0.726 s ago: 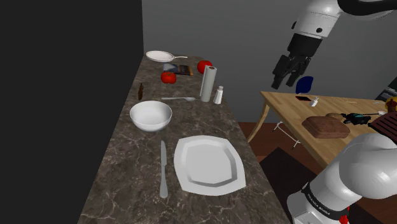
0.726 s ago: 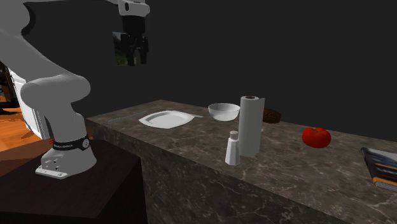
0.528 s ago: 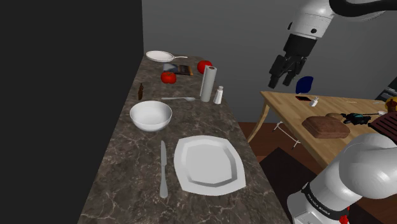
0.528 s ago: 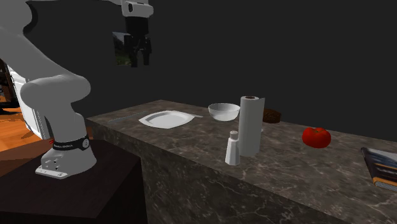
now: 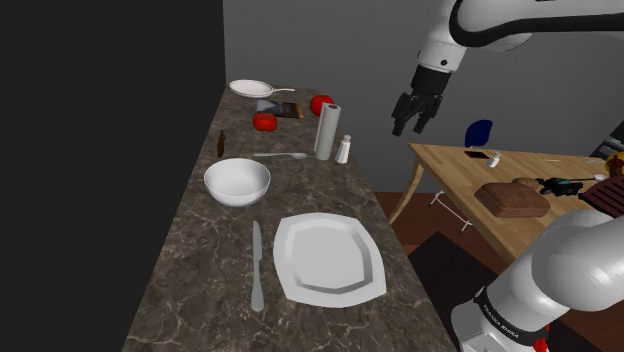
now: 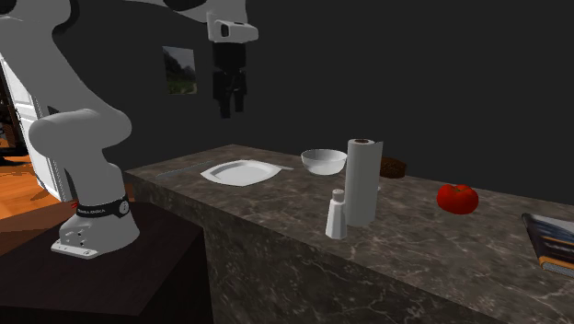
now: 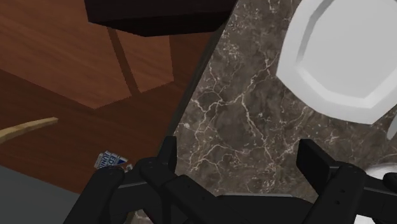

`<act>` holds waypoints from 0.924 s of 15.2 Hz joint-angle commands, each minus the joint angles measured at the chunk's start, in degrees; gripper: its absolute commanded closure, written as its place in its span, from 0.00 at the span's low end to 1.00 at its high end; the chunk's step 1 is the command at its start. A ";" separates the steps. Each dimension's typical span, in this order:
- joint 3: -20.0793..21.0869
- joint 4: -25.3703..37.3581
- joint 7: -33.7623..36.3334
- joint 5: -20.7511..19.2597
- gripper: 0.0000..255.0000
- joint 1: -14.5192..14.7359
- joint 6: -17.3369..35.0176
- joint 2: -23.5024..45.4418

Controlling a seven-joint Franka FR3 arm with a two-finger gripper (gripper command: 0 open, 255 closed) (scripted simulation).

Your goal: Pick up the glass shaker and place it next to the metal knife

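Dark marbled counter [image 5: 200, 250]. Nearest: knife [image 5: 257, 265] lying flat, just beside the white plate [image 5: 328, 257]. Beyond: white bowl [image 5: 237, 182]. Farther: shaker [image 5: 343, 150] upright, just beside the paper towel roll [image 5: 326, 131]. Gripper [image 5: 409, 126] in the air off the counter's edge, well apart from the shaker, fingers spread wide, empty.

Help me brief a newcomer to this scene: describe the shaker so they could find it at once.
On the long dark marble counter, find the tall white paper towel roll standing upright toward the far end. The shaker stands right beside it, nearer the counter's open edge. It is small, pale and tapered, far shorter than the roll.
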 commanded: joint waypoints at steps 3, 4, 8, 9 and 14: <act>-1.53 4.10 -2.58 -0.31 0.00 -0.52 4.27 8.50; -1.87 5.30 -3.19 -0.29 0.00 -0.63 5.16 10.62; -3.08 10.85 -5.63 0.05 0.00 -1.09 8.07 19.24; -3.34 12.43 -6.24 0.21 0.00 -1.22 8.62 21.42; -4.34 21.53 -9.14 1.29 0.00 -2.00 10.35 32.48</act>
